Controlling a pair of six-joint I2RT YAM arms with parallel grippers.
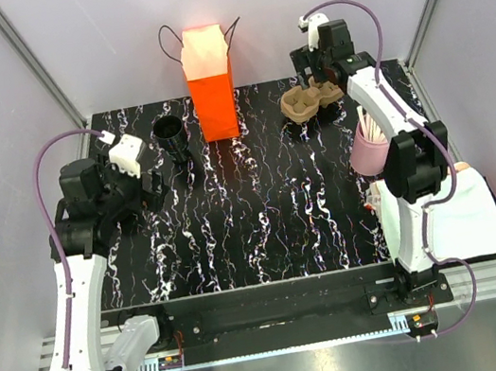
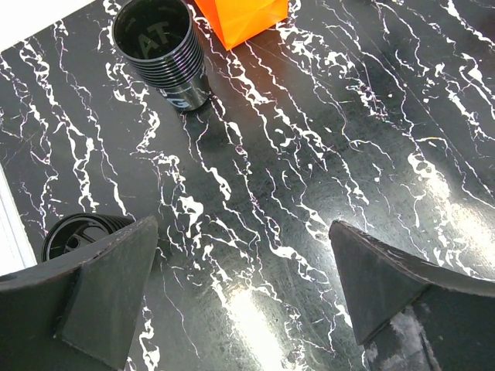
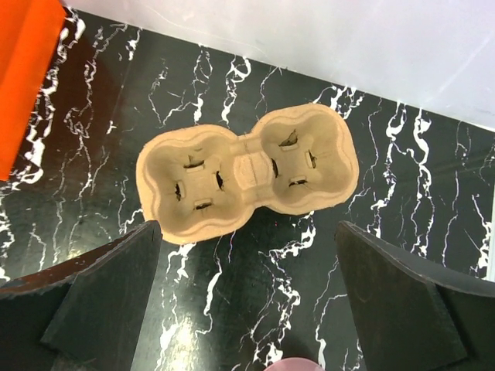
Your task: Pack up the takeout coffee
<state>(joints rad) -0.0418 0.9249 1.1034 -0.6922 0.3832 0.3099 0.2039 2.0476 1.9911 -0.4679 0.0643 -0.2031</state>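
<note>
Tabletop (image 1: 266,230) of black white-veined marble, walled by pale panels (image 1: 88,41), perhaps plastic; left gripper (image 2: 241,232) and right gripper (image 3: 247,228) gape empty.

Black glossy tabletop (image 1: 264,221): white marble-like veins all over. Tall orange paper bag (image 1: 213,100), 12 o'clock: bright orange sides, top glowing pale peach, thin black cord handles. Black ribbed disposable cups (image 2: 166,58), stacked, 11 o'clock: dark grey letters inside bottom. Round black lid (image 2: 81,232): grey emblem. Tan moulded-pulp two-cup tray (image 3: 247,174), 1 o'clock: unpatterned. Pink cup (image 1: 367,153), 3 o'clock: white sticks inside. left arm (image 1: 75,293), right arm (image 1: 387,113): white links, black joints, purple cables.
</note>
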